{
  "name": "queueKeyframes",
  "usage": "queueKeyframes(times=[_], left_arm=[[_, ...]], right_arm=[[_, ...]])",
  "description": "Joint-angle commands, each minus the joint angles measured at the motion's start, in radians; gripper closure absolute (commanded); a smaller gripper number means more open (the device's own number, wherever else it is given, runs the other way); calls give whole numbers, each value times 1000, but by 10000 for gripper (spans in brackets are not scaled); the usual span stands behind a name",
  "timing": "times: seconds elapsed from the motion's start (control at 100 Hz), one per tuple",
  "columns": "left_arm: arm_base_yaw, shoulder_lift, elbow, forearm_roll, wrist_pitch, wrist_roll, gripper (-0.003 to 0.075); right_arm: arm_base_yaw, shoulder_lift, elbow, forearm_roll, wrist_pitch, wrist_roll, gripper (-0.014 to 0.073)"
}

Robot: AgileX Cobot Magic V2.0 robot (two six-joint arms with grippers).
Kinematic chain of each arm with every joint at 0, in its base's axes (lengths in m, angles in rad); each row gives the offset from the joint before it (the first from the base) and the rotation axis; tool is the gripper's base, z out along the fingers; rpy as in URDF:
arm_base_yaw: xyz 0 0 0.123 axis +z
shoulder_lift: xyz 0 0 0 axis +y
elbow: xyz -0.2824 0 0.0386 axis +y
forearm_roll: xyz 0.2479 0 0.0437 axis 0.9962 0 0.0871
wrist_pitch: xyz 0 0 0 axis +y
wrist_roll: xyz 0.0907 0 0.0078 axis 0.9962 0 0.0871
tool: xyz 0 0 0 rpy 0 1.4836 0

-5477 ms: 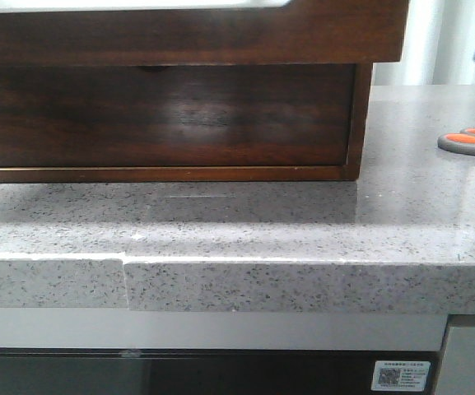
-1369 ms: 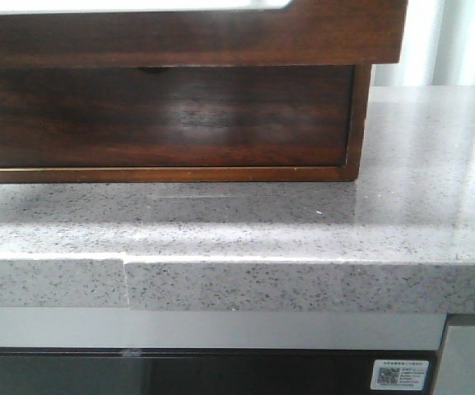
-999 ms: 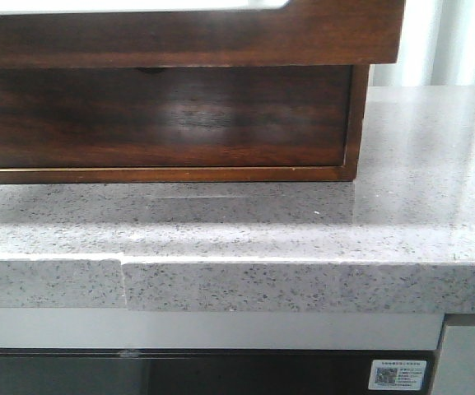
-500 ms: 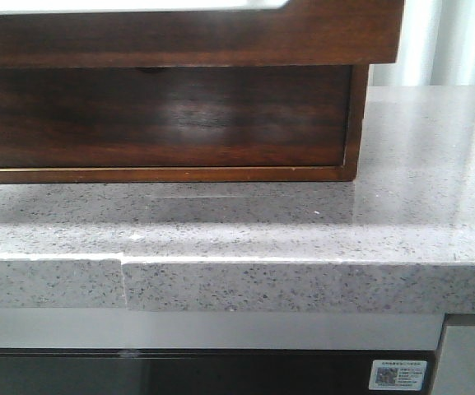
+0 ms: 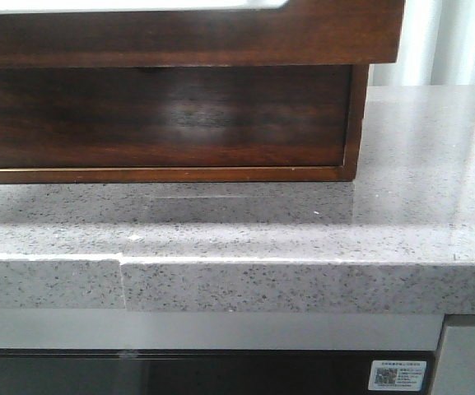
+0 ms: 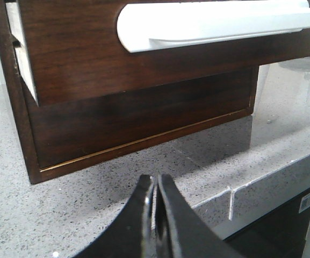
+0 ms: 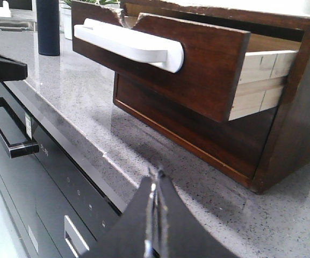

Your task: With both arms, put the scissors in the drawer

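Observation:
The scissors show in no view. The drawer is pulled out of the top of the dark wooden cabinet, above the lower front. It has a long white handle. It also shows in the right wrist view with its pale wood side; its inside is hidden. My left gripper is shut and empty, low over the grey speckled counter in front of the cabinet. My right gripper is shut and empty over the counter's front edge, right of the cabinet. Neither gripper shows in the front view.
The counter's front edge has a seam on the left. A dark appliance front with a bar handle sits below it. A dark bottle stands far along the counter. A black machine part juts in at the edge of the right wrist view.
The scissors lay at the counter's far right 5.5 s ago with a dark gripper above them; both have been out of the front view since 1.4 s ago. Nothing else has changed.

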Motion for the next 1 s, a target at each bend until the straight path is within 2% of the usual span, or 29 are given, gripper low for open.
queueKeyframes(times=[0.0, 0.13, 0.32, 0.44, 0.57, 0.62, 0.989], left_arm=[[11, 7, 24, -36, -44, -10, 739], [91, -19, 24, -147, 57, 8, 739], [290, -52, 24, -158, 79, 16, 739], [430, -52, 24, -158, 94, 68, 739], [540, -52, 24, -185, 192, 92, 739], [559, -52, 24, -191, 230, 92, 739], [571, -50, 24, -185, 227, 92, 739]], right_arm=[[0, 8, -24, 11, -68, 0, 655], [0, 8, -24, 11, -68, 0, 655], [0, 8, -24, 11, -70, 0, 655], [0, 8, -24, 11, -70, 0, 655], [0, 8, -24, 11, -70, 0, 655], [0, 8, -24, 11, -70, 0, 655], [0, 8, -24, 11, -70, 0, 655]])
